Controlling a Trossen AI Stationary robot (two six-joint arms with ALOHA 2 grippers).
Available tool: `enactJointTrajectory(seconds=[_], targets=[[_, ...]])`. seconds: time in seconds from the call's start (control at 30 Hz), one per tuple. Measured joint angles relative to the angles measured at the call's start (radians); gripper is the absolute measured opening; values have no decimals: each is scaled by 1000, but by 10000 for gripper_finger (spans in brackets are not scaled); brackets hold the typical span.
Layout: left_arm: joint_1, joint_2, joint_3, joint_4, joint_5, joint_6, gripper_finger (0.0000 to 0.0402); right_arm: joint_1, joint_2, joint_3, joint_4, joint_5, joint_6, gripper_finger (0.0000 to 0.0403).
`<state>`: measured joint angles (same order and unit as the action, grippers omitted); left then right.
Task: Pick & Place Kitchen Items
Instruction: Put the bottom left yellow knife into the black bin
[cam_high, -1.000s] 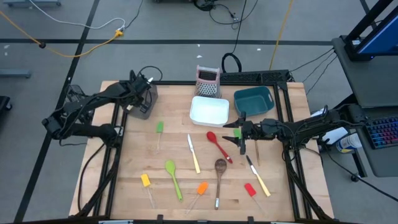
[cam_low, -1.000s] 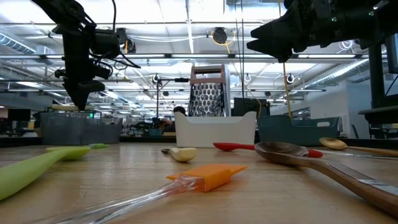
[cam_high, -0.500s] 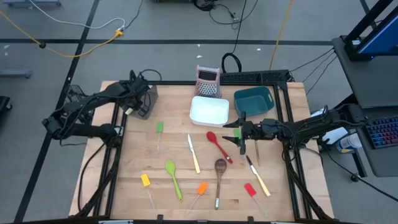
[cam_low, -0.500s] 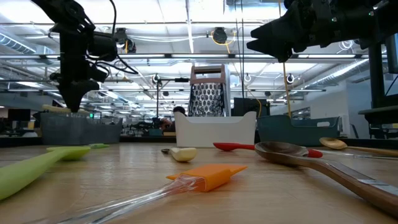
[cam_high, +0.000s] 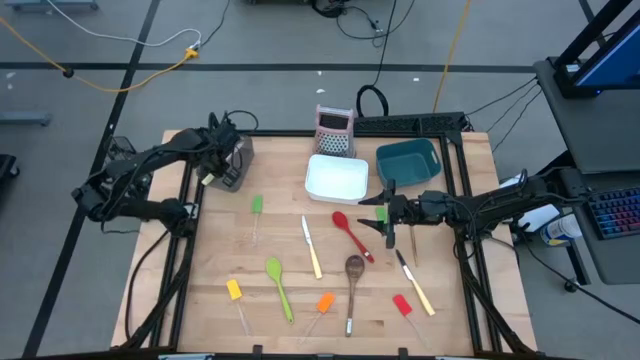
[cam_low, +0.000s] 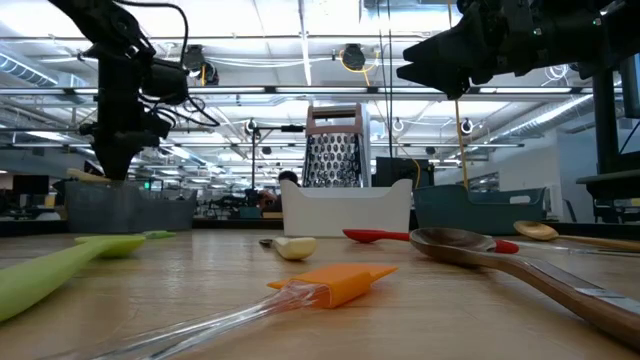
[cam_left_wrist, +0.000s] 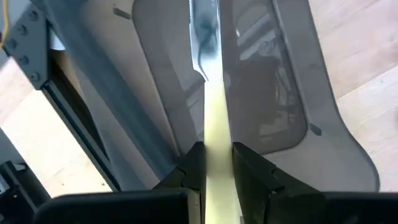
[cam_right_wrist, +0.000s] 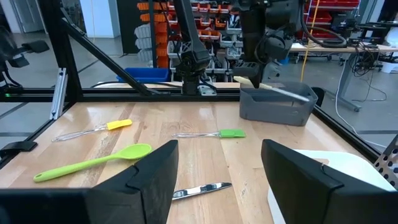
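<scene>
A: Knife (cam_left_wrist: 213, 93), cream-handled, is clenched in the left tool (cam_left_wrist: 216, 163), blade aimed down into the grey plastic bin (cam_high: 233, 165) at the worktop's far left. What could spoil it?

B: Judging by the wrist view, the blade sits near 1 bin wall. If let go at a tilt, it may catch the rim (cam_left_wrist: 348, 149) and tip out onto the worktop (cam_high: 220, 260).

A: And the right tool (cam_high: 388, 213)?

B: Spread wide, holding nothing, hovering near the middle, just beyond the red spoon (cam_high: 350, 232). The white bin (cam_high: 337, 177) lies just beyond it, so a careless swing might clip that.

A: Farther back?

B: The upright grater (cam_high: 334, 130) could topple if the bin gets shoved.
</scene>
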<state>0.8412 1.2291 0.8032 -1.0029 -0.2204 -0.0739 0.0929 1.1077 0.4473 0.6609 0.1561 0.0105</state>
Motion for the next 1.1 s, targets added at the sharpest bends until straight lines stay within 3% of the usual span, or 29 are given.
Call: enactJointTrajectory(seconds=[0.23, 0.5, 0.77, 1.1], targets=[[3, 131, 69, -104, -46, -7, 51, 0, 0, 0, 0, 0, -6, 224], [3, 216, 91, -63, -54, 0, 51, 0, 0, 0, -8, 0, -31, 224], [1, 232, 92, -14, -132, 83, 51, 0, 0, 0, -8, 0, -31, 224], [1, 233, 91, 39, -148, 222, 56, 0, 0, 0, -8, 0, -30, 224]])
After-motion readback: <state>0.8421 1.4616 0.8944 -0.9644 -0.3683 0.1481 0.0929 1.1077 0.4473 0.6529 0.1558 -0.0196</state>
